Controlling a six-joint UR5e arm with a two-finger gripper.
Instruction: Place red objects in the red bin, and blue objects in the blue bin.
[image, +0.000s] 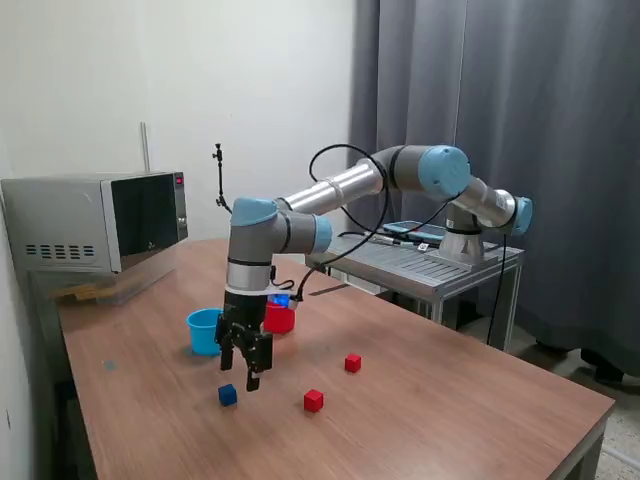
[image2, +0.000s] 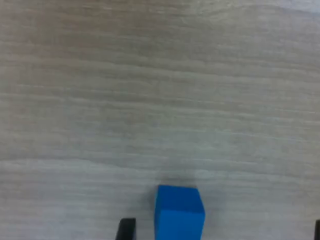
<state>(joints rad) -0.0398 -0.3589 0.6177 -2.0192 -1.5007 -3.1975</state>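
Behind your wooden table (image: 420, 400) you have a white wall on the exterior view's left and grey curtains (image: 500, 100) on the exterior view's right. Starting at the exterior view's left, a microwave (image: 95, 220) sits on the table's far corner. Next comes the light blue cup (image: 204, 331), standing upright on the wood. Your gripper (image: 246, 372) hangs pointing down just to the right of that cup, low over the table, with its fingers spread apart and nothing between them. Right below it, a dark blue cube (image: 228, 395) rests on the table; in the wrist view you see that same cube (image2: 179, 213) lying on the wood grain, with one dark fingertip (image2: 126, 229) beside it and not touching it. Only one blue cube shows in either view.

Behind the gripper, partly hidden by the arm, you can see the red cup (image: 281, 318), near the blue one. Moving further right, one red cube (image: 314, 400) lies on the open wood, and a second red cube (image: 352, 363) lies a little beyond it, apart from the first. At the far right, the arm's base stands on a grey metal stand (image: 430, 265).
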